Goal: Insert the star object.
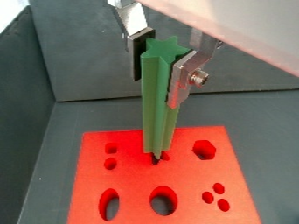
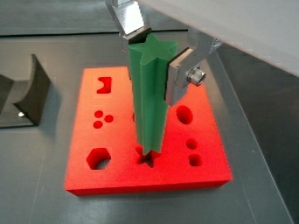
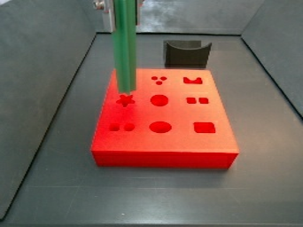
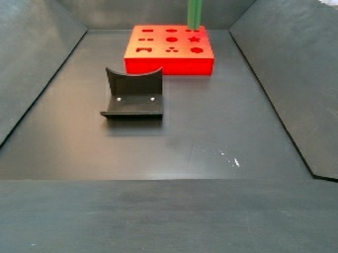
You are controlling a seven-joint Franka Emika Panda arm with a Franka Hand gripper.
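The gripper (image 1: 163, 54) hangs above the flat red block with shaped holes (image 1: 222, 175), its flat silver finger plates (image 1: 188, 77) pinching the top of the long, ridged green star peg (image 1: 156, 105) from two opposite sides. The peg runs straight down from between the fingers, upright, and its lower tip sits right at the star-shaped hole (image 2: 149, 158) in the block, in both wrist views. How deep the tip has gone in, the frames don't tell.

In a side view, the green peg (image 3: 123, 49) stands vertical over the star cut-out (image 3: 126, 100) near one edge of the red block (image 3: 166, 142); the fingers themselves are out of that frame. Round, square and hexagonal holes (image 2: 100, 157) lie around the peg's foot, all apart from it.

Well away from the fingers, the dark L-shaped fixture (image 4: 132, 96) stands on the dark floor (image 4: 199, 148), clear of the red block (image 4: 169, 61).
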